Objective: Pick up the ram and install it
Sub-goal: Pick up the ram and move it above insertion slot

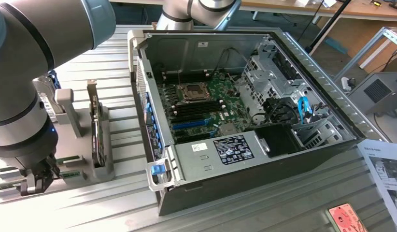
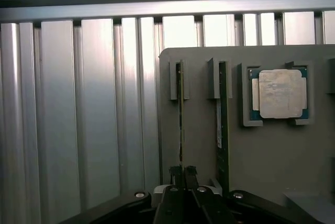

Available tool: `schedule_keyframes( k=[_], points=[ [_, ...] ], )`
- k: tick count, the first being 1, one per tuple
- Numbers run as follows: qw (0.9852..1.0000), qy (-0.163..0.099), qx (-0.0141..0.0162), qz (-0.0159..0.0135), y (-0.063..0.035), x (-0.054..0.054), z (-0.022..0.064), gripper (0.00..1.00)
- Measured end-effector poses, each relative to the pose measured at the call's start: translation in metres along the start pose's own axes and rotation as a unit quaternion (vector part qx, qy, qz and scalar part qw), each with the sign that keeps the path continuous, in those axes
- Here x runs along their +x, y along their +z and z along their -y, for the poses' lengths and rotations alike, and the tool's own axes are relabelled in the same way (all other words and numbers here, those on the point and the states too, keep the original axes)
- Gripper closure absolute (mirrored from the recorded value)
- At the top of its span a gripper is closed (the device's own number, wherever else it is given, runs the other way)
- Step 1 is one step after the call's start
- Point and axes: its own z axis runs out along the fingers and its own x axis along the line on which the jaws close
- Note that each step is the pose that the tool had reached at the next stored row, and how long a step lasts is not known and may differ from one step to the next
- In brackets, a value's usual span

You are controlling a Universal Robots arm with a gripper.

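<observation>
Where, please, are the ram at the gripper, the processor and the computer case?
ram [image 2: 180, 119]: wrist view, its thin upper edge.
processor [image 2: 277, 93]: wrist view, middle of its metal lid.
computer case [image 1: 205, 46]: exterior view, its far inner wall.

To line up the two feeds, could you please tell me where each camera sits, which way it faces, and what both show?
Exterior view: off the arm, high up, facing down into the open computer case on the slatted table; the arm and gripper stand at the exterior view's left.
Wrist view: on the wrist, facing along the gripper onto the grey holder, where it is shut on the ram, near a processor.
Shared: the gripper and the grey holder.
</observation>
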Motion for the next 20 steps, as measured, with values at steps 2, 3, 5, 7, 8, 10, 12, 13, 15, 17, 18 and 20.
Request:
schedule_keyframes(
  k=[2, 3, 5, 7, 8, 10, 12, 13, 15, 17, 18, 20],
  points=[
    [1.0000, 0.000, 0.0000, 0.0000, -0.0020, 0.000, -0.0001, 0.88],
    [1.0000, 0.000, 0.0000, 0.0000, -0.0029, 0.000, -0.0001, 0.88],
    [1.0000, 0.000, 0.0000, 0.0001, -0.0048, 0.000, -0.0002, 0.88],
    [1.0000, 0.000, 0.0000, 0.0000, -0.0073, 0.000, -0.0003, 0.88],
    [1.0000, 0.000, 0.0000, 0.0000, -0.0081, 0.000, -0.0003, 0.88],
    [1.0000, 0.000, 0.0000, 0.0001, -0.0107, 0.000, -0.0004, 0.88],
    [1.0000, 0.000, 0.0000, 0.0000, -0.0134, 0.000, -0.0005, 0.88],
    [1.0000, 0.000, 0.0000, 0.0000, -0.0147, 0.000, -0.0006, 0.88],
    [1.0000, 0.000, 0.0000, 0.0000, -0.0176, 0.000, -0.0007, 0.88],
    [1.0000, 0.000, 0.0000, 0.0000, -0.0206, 0.000, -0.0007, 0.88],
    [1.0000, 0.000, 0.0000, 0.0001, -0.0220, 0.000, -0.0007, 0.88],
    [1.0000, 0.000, 0.0000, 0.0000, -0.0253, 0.000, -0.0008, 0.88]
  ],
)
